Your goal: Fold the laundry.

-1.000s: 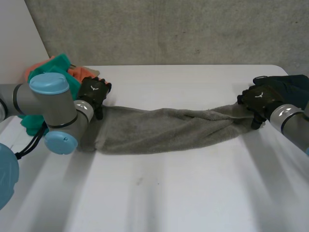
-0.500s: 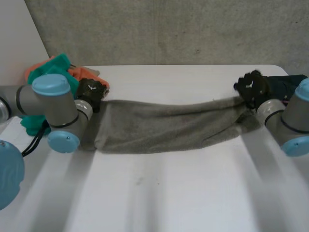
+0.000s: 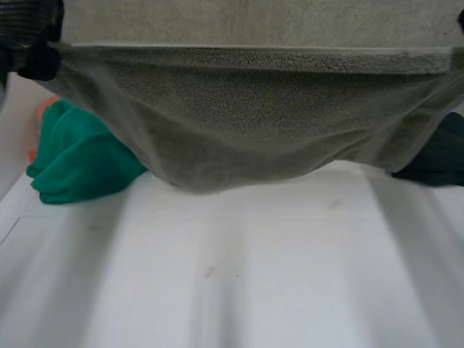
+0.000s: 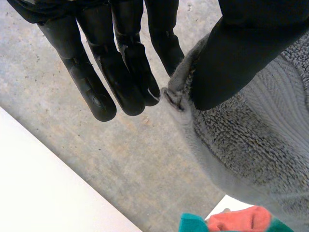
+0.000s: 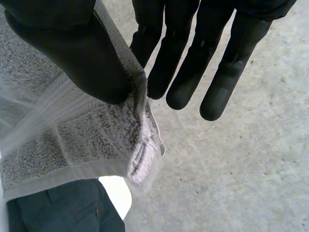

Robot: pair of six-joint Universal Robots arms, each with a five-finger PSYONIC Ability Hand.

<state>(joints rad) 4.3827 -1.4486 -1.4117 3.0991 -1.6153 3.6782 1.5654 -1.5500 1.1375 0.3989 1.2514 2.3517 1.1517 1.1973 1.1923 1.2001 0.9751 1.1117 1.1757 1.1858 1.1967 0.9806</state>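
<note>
A grey towel (image 3: 254, 123) hangs stretched wide above the white table (image 3: 254, 275), its top edge taut and its middle sagging. My left hand (image 3: 40, 61) holds the towel's upper left corner. In the left wrist view the thumb (image 4: 241, 48) pinches that corner (image 4: 251, 135) against straight fingers (image 4: 120, 72). In the right wrist view my right hand's thumb (image 5: 72, 53) clamps the other corner (image 5: 58, 125) against the fingers (image 5: 193, 63), which are also straight.
A heap of green cloth (image 3: 80, 159) with an orange piece (image 3: 43, 109) lies at the table's left, partly behind the towel. A dark garment (image 3: 435, 156) lies at the right edge. A grey wall stands behind.
Both hands closed on the towel's ends and raised it off the table. It now hangs spread between them, high and close to the head camera.
</note>
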